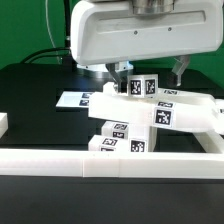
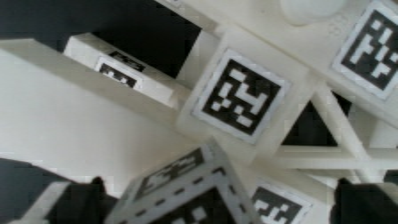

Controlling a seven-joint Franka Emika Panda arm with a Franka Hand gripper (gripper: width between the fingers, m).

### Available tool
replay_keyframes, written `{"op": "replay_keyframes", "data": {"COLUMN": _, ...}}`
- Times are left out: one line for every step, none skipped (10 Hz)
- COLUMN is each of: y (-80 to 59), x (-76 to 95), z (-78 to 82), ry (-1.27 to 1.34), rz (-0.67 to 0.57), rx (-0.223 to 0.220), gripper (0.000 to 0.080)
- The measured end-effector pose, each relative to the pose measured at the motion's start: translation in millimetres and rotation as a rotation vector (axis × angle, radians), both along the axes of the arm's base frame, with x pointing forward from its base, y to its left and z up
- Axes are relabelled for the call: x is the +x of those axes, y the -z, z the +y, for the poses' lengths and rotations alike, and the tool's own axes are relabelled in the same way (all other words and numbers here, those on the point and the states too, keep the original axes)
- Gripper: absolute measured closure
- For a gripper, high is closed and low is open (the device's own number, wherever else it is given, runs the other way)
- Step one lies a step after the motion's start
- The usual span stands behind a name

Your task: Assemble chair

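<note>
Jaws above the chair parts (image 1: 140,115)
Spread wide, just over the pile — tagged white pieces heaped on the dark surface (image 1: 30,85).

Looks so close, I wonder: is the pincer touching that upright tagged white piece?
Cannot tell: the pincer hangs open by the tagged piece; neither view shows contact or gap plainly.

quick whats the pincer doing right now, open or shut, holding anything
pincer: open, jaws spread wide over the white chair parts, nothing gripped
</note>
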State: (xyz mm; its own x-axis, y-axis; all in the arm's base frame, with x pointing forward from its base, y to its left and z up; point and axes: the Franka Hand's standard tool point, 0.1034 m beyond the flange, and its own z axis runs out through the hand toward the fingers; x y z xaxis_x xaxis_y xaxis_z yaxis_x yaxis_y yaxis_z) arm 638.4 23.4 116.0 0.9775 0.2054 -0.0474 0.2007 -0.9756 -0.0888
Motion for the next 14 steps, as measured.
{"op": "replay_keyframes", "data": {"y": 0.1, "x": -0.1, "z": 0.0, "ry": 0.0, "rz": 0.0, "rx": 0.0, "gripper": 0.0334}}
{"op": "replay_keyframes", "data": {"y": 0.1, "x": -0.1, "z": 0.0, "ry": 0.0, "rz": 0.0, "rx": 0.0, "gripper": 0.0524}}
{"op": "replay_keyframes", "data": {"y": 0.4, "x": -0.4, "z": -0.2, "ry": 0.001, "rz": 0.001, "rx": 0.0, "gripper": 0.0524}}
{"op": "replay_keyframes", "data": {"y": 0.4, "x": -0.4, "z": -0.1, "ry": 0.017, "rz": 0.002, "rx": 0.0, "gripper": 0.0522}}
{"op": "replay_keyframes", "data": {"y": 0.5, "x": -0.4, "z": -0.1, "ry": 0.033, "rz": 0.004, "rx": -0.002, "gripper": 0.0522}}
{"op": "replay_keyframes", "data": {"y": 0.8, "x": -1.1, "z": -1.2, "ry": 0.06, "rz": 0.009, "rx": -0.001, "gripper": 0.0522}}
{"op": "replay_keyframes", "data": {"y": 1.7, "x": -2.0, "z": -4.0, "ry": 0.145, "rz": 0.02, "rx": -0.004, "gripper": 0.0522}}
{"op": "replay_keyframes", "data": {"y": 1.9, "x": -1.8, "z": -2.5, "ry": 0.31, "rz": 0.032, "rx": -0.009, "gripper": 0.0522}}
{"op": "replay_keyframes", "data": {"y": 1.7, "x": -0.9, "z": 0.4, "ry": 0.434, "rz": 0.037, "rx": -0.018, "gripper": 0.0522}}
{"op": "replay_keyframes", "data": {"y": 2.0, "x": -0.3, "z": 0.9, "ry": 0.526, "rz": 0.041, "rx": -0.024, "gripper": 0.0522}}
{"op": "replay_keyframes", "data": {"y": 2.2, "x": 0.5, "z": 2.1, "ry": 0.675, "rz": 0.049, "rx": -0.032, "gripper": 0.0522}}
{"op": "replay_keyframes", "data": {"y": 2.1, "x": 0.9, "z": 3.1, "ry": 0.767, "rz": 0.055, "rx": -0.037, "gripper": 0.0522}}
{"op": "replay_keyframes", "data": {"y": 2.2, "x": 0.8, "z": 3.3, "ry": 0.856, "rz": 0.063, "rx": -0.042, "gripper": 0.0522}}
{"op": "replay_keyframes", "data": {"y": 2.2, "x": 0.9, "z": 3.9, "ry": 0.921, "rz": 0.07, "rx": -0.043, "gripper": 0.0522}}
